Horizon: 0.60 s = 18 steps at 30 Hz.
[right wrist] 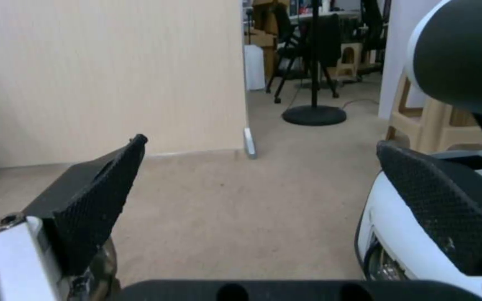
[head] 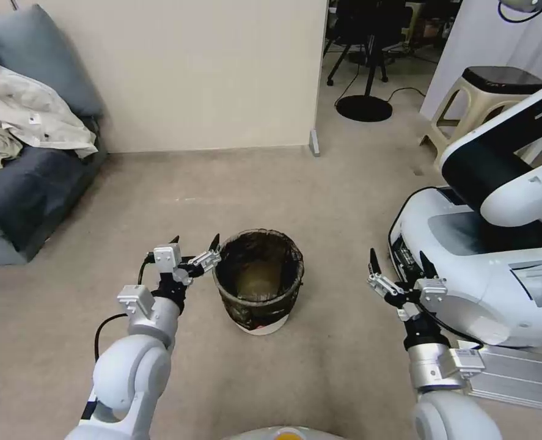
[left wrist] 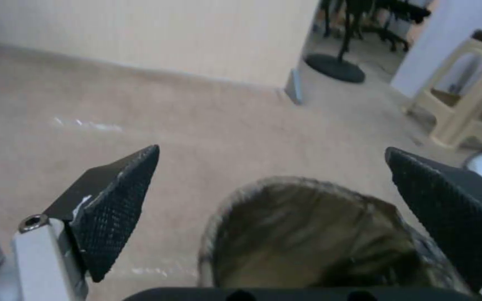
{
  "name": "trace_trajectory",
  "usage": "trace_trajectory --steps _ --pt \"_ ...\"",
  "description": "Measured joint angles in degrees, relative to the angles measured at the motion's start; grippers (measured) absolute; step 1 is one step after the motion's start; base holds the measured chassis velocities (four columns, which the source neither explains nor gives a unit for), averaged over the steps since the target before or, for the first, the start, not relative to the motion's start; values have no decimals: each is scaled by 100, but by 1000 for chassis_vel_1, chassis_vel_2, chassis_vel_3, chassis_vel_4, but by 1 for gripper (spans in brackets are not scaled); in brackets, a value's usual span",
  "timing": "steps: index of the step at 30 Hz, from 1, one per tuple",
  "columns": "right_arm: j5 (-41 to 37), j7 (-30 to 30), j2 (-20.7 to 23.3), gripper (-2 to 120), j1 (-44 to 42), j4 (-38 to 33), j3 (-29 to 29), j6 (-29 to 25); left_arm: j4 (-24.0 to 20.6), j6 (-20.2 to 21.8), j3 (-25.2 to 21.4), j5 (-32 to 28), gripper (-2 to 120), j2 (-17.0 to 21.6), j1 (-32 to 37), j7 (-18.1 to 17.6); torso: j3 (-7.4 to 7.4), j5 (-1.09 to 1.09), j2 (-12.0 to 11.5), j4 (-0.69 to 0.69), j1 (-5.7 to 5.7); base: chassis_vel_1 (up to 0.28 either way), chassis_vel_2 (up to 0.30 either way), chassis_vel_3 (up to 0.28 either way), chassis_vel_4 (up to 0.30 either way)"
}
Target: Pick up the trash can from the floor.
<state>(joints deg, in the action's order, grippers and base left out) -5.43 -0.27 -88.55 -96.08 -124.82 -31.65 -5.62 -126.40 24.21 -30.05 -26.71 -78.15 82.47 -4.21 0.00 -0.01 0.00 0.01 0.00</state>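
Looking first at my left gripper point(head: 195, 245), I see its two dark fingers spread wide, holding nothing, just beside the near-left rim of the trash can point(head: 259, 281); the finger nearer the can sits right at the rim, though I cannot tell whether it touches. In the left wrist view the fingertips point(left wrist: 119, 196) frame the bag-lined mouth of the trash can point(left wrist: 308, 234) below them, with one pad out over it. My right gripper point(head: 399, 266) is also spread wide and empty, held above the floor point(head: 344, 201) well apart from the can, on its right, close beside a large white robot base point(head: 466, 263). The can stands upright on the floor in front of me, between my two arms, its dark crinkled liner folded over the rim and a strip of white plastic showing at the bottom. Farther off, a grey sofa point(head: 26, 183) with pale cloth heaped on it sits at the left, a beige wall point(head: 209, 73) behind, and a plastic stool point(head: 490, 98) at the far right.
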Motion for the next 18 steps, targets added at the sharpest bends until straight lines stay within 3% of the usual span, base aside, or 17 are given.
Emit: trace_trajectory --steps 7,18 --pt "49 40 -1 100 -11 19 94 21 -89 857 148 -411 100 147 -233 -273 0 1 0 -1 0 0 0 0 0" --pt "58 55 -13 100 42 57 130 43 219 1346 297 -597 98 283 -605 -780 0 0 0 -1 0 0 0 0 0"
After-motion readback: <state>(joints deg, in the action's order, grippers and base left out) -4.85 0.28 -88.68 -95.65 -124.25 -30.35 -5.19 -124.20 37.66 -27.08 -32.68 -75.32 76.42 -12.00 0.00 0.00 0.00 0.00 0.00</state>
